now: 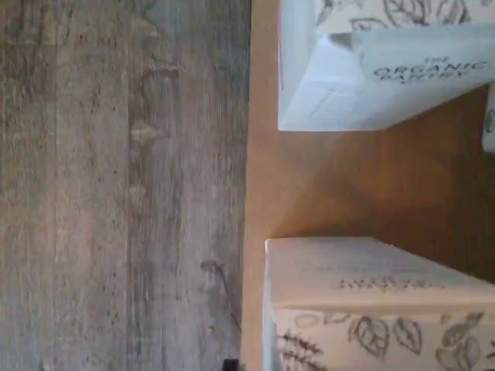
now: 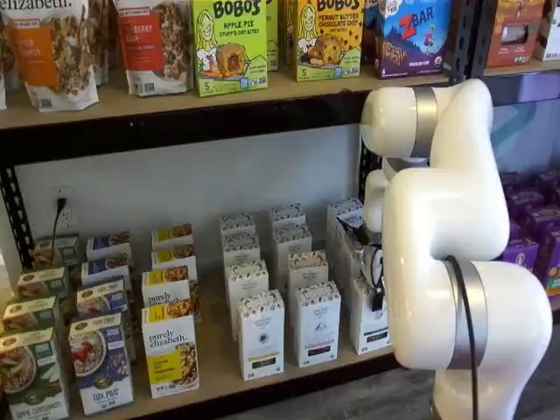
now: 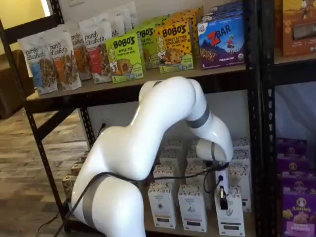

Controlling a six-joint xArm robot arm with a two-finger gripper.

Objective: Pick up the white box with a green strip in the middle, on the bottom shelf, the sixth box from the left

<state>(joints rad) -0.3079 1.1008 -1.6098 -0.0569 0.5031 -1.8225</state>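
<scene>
The white box (image 2: 368, 322) stands at the right end of the front row on the bottom shelf (image 2: 219, 374). It is a tall white carton with a speckled top band and a dark label low on its face. It also shows in a shelf view (image 3: 230, 217). My gripper (image 3: 223, 202) hangs just in front of it, and its black fingers show side-on, so no gap can be read. It shows in a shelf view (image 2: 376, 293) partly behind my arm. The wrist view shows two like cartons (image 1: 379, 73) (image 1: 371, 305) on the tan board (image 1: 348, 182). I cannot tell which is the task's box.
Two like white boxes (image 2: 261, 337) (image 2: 317, 325) stand left of it, with more rows behind. A "purely elizabeth" box (image 2: 169, 352) and cereal boxes (image 2: 101, 363) fill the left. Purple boxes (image 3: 296, 212) sit on the rack to the right. A black upright (image 3: 254, 123) is close by.
</scene>
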